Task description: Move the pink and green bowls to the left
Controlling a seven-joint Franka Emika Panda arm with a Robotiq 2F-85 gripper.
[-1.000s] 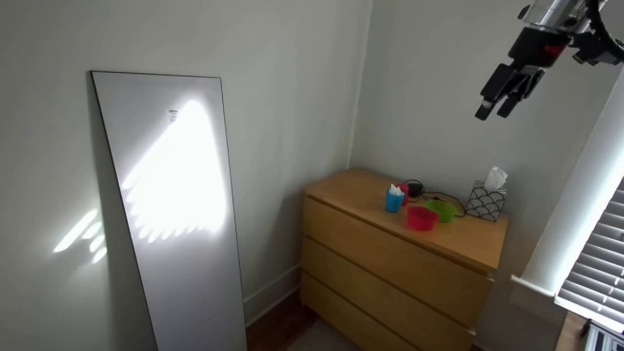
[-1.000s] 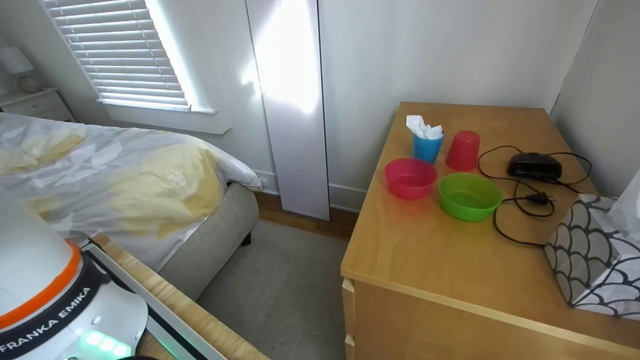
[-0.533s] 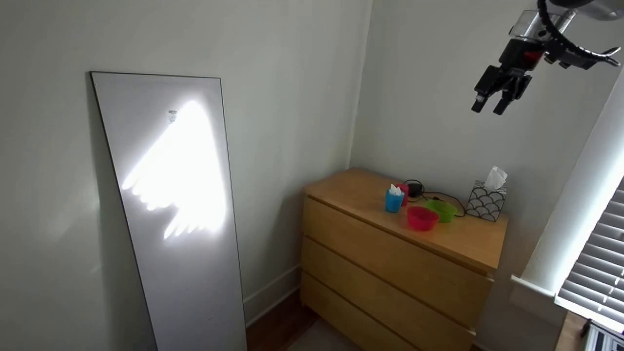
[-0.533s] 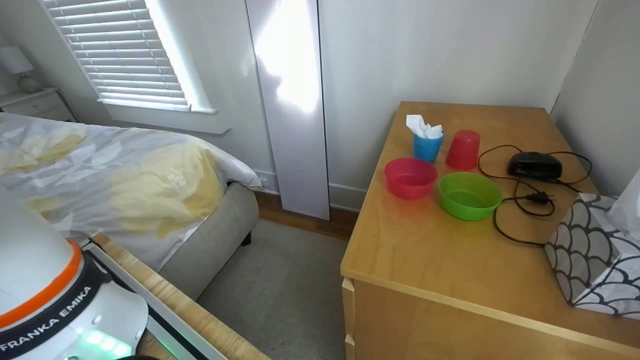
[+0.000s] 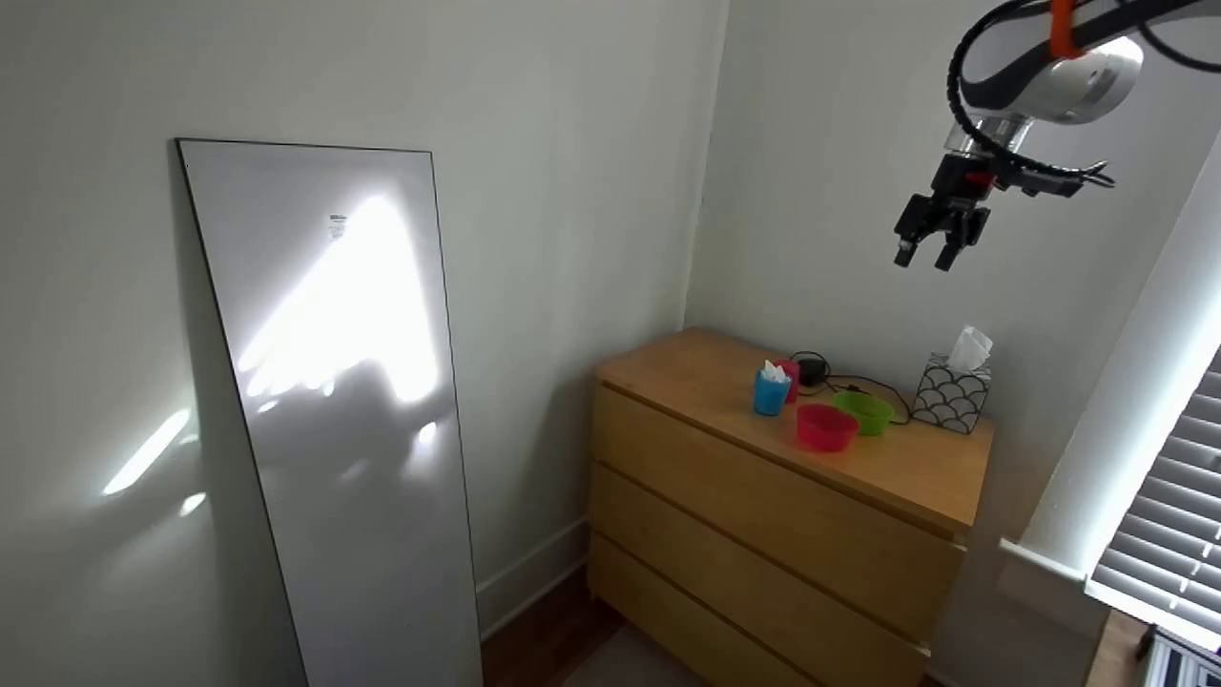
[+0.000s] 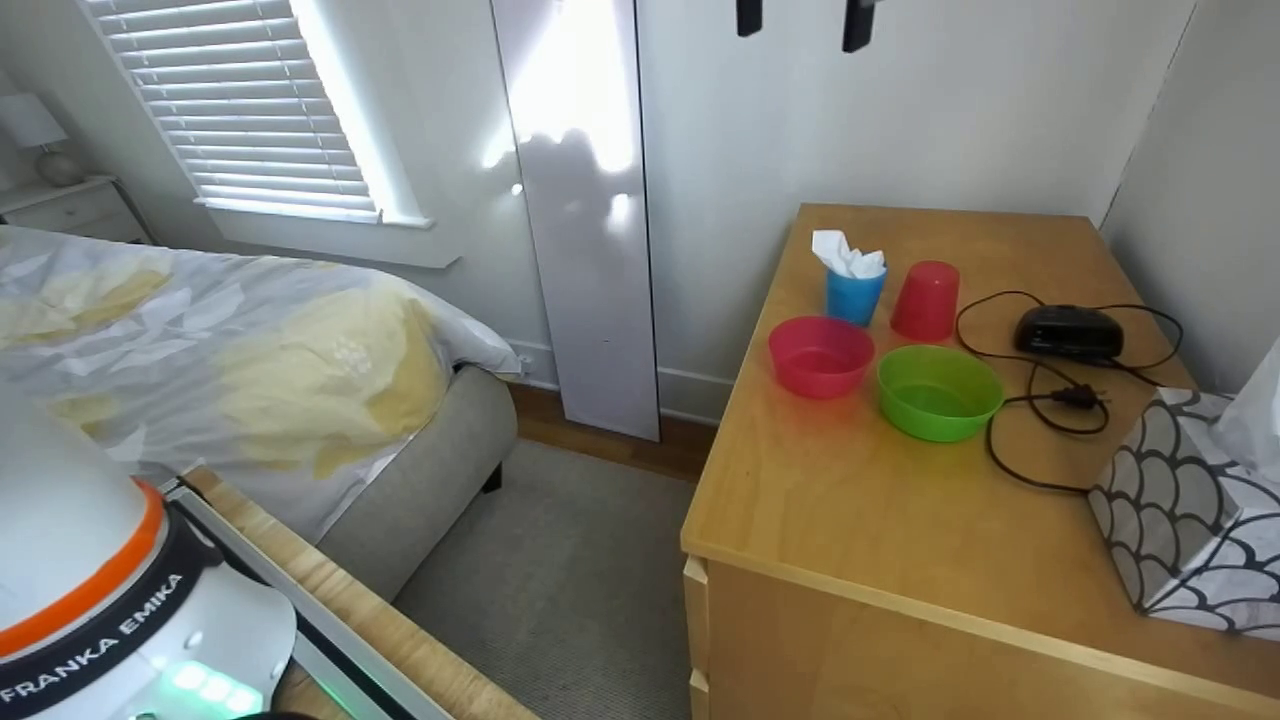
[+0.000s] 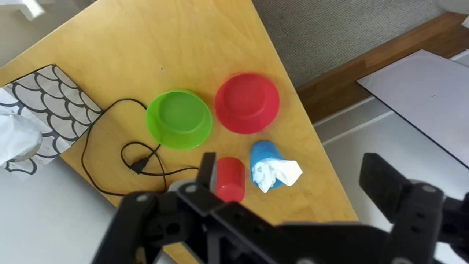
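Tan wood, dresser top (image 6: 850, 540), set in a sunlit corner. Left to right, in an exterior view: white blinds (image 6: 250, 110); bed (image 6: 310, 350), yellow-and-white covered; grey rug (image 6: 560, 560); tall pale panel (image 6: 600, 330) standing at the wall (image 6: 930, 110), sun-patched. On the wood, pink bowl (image 6: 821, 360), upright; just behind it, blue cup (image 6: 854, 300) holding white tissue (image 6: 845, 257); red cup (image 6: 926, 300), looks inverted; green bowl (image 6: 940, 395), upright, just beside the pink one; black device (image 6: 1068, 332) with looped cord (image 6: 1078, 397); patterned tissue box (image 6: 1165, 510), cropped by the frame. Gripper (image 5: 923, 262) hangs well above the dresser, jaws spread wide. Edges and room, same order: strip of wood between pink bowl and the dresser's left edge; narrow gap between the bowls, seen in the wrist view; cord runs close by the green bowl, contact uncertain; wood reaches from both bowls to the near edge, and behind the cups to the far edge.
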